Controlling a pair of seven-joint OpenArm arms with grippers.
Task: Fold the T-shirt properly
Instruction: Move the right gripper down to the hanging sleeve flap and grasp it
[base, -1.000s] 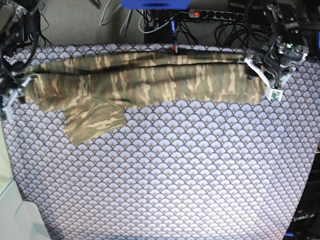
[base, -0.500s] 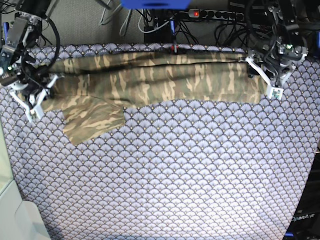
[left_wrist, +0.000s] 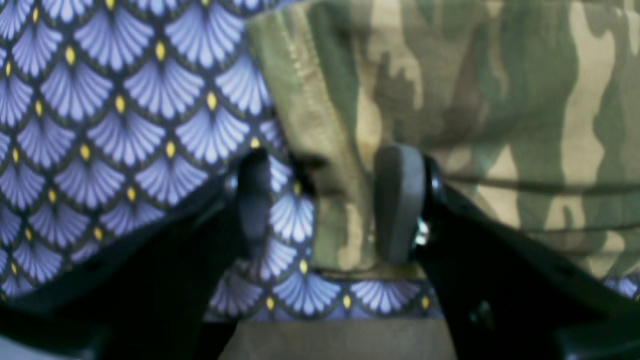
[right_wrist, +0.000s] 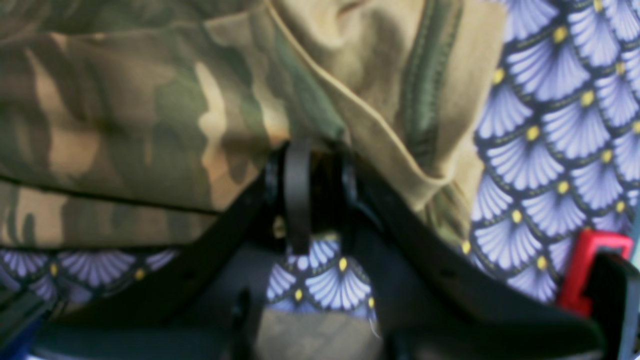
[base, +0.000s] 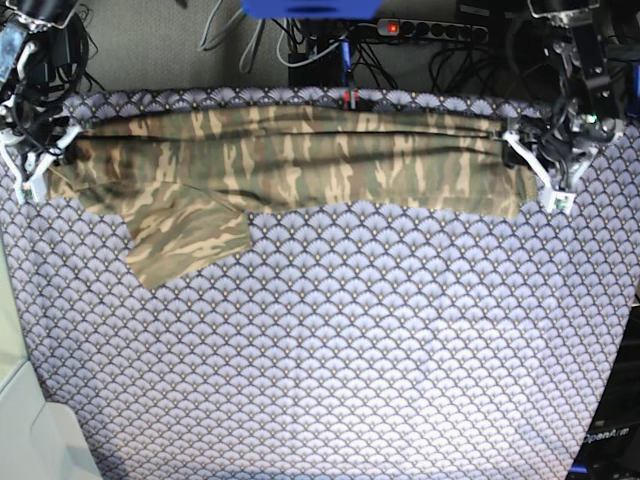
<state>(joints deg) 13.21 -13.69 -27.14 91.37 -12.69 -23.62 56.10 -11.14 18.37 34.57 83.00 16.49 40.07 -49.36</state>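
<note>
The camouflage T-shirt (base: 300, 160) lies as a long folded band across the far part of the table, with one sleeve flap (base: 185, 240) sticking out toward the front left. My right gripper (base: 30, 170) is at the band's left end. In the right wrist view its fingers (right_wrist: 298, 195) stand close together, shut on the shirt's (right_wrist: 125, 125) folded edge. My left gripper (base: 548, 185) is at the band's right end. In the left wrist view it (left_wrist: 327, 200) is open and straddles the shirt's hem (left_wrist: 340, 220), one pad (left_wrist: 400, 200) resting on the cloth.
The purple-grey fan-scale cloth (base: 350, 350) covers the whole table. A power strip with cables (base: 420, 30) and a blue object (base: 310, 8) lie behind the far edge. A pale surface (base: 30, 440) borders the front left corner.
My right arm has moved back to the left and farther away, and the shirt's left end has stretched out with it. My left arm has shifted only slightly.
</note>
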